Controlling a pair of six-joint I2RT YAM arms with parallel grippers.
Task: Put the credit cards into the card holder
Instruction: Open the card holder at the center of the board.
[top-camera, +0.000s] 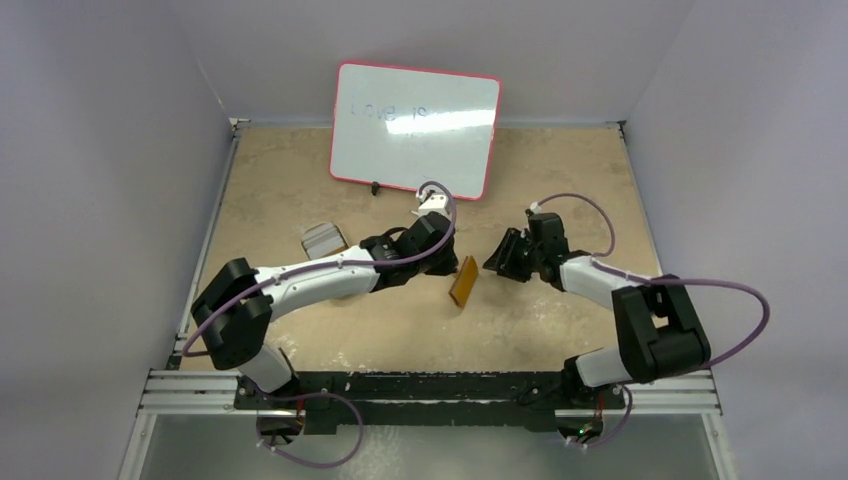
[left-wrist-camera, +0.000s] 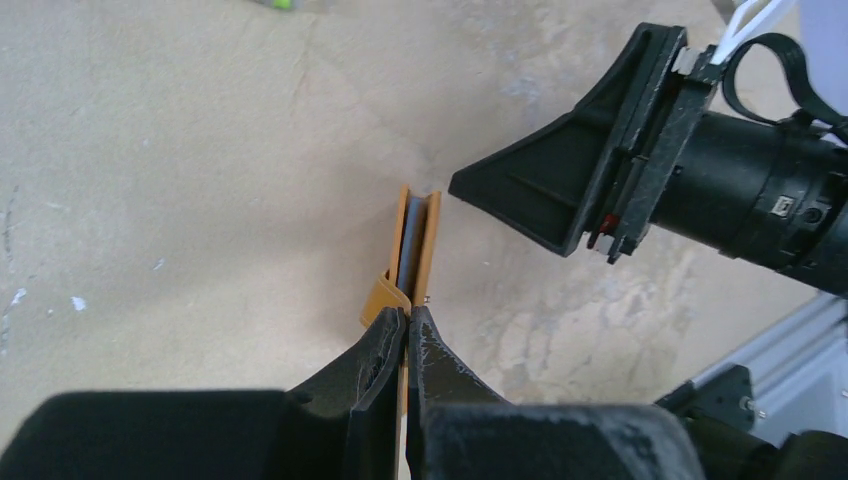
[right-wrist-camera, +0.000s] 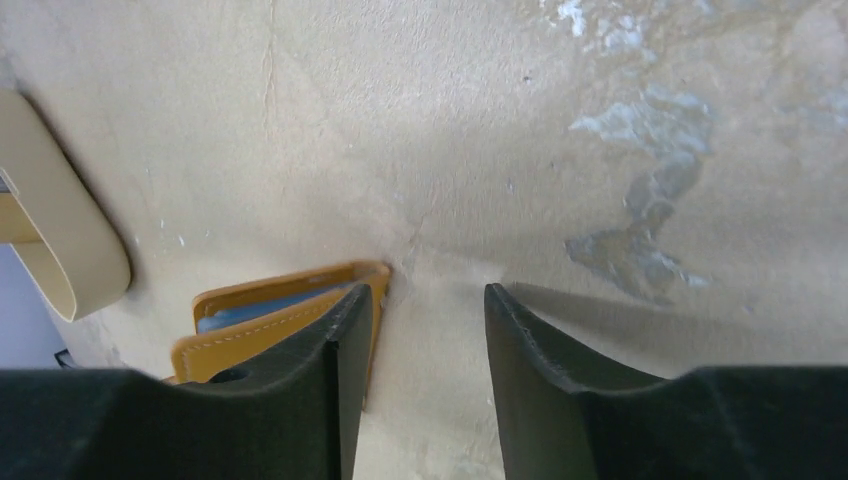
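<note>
Card holder: centre of top view, held on edge over desk, partly folded, blue sleeve showing inside. Left fingers clenched on holder's near edge. Right fingers spread, nothing between them, just beside holder; contact cannot be told.

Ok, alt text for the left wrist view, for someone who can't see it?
The left gripper is shut on the near edge of a small orange-tan leather card holder, held on edge over the beige table and slightly open. The black right gripper points at it from the upper right, not touching.
</note>
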